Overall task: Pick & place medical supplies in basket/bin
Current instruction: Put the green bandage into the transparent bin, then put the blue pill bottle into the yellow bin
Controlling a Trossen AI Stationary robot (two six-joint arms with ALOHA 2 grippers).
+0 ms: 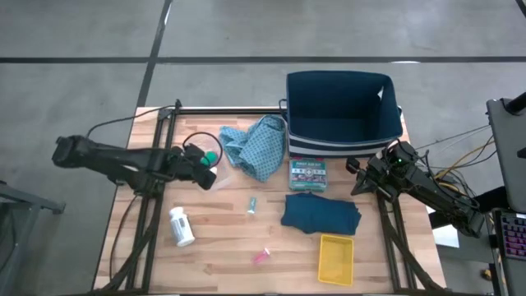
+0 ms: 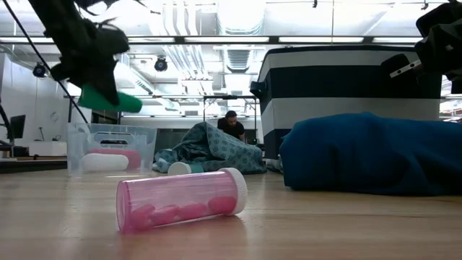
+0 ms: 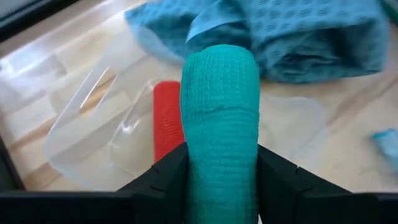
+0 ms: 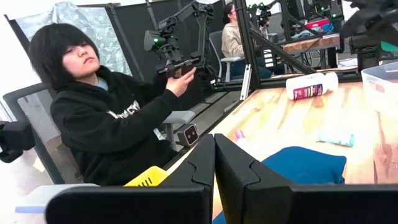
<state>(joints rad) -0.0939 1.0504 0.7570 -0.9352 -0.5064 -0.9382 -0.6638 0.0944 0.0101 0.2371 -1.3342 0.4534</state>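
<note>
The left gripper hung above the surface w/ its jaws shut on a green cylinder — gripped at both sides, its lower end cut off by the picture edge in the left wrist view. Right under it lay a clear plastic tray w/ a red cylinder inside; half of the red one was hidden behind the green one. The light-blue patterned cloth lay crumpled just beside that spot, touching the dark blue basket.

The right gripper waited near the basket's front corner, jaws pressed tight together, holding nothing.

The white pill bottle lay on its side near the front left of the surface. A small pale-green tube lay in the middle — too small to make out more. A pink tube lay on its side closer to the front, w/ pink bits inside. The dark teal folded cloth sat between a small printed box and a yellow tray.

A person in a dark hoodie sat beyond the surface, partly hidden by the right arm's jaws.
</note>
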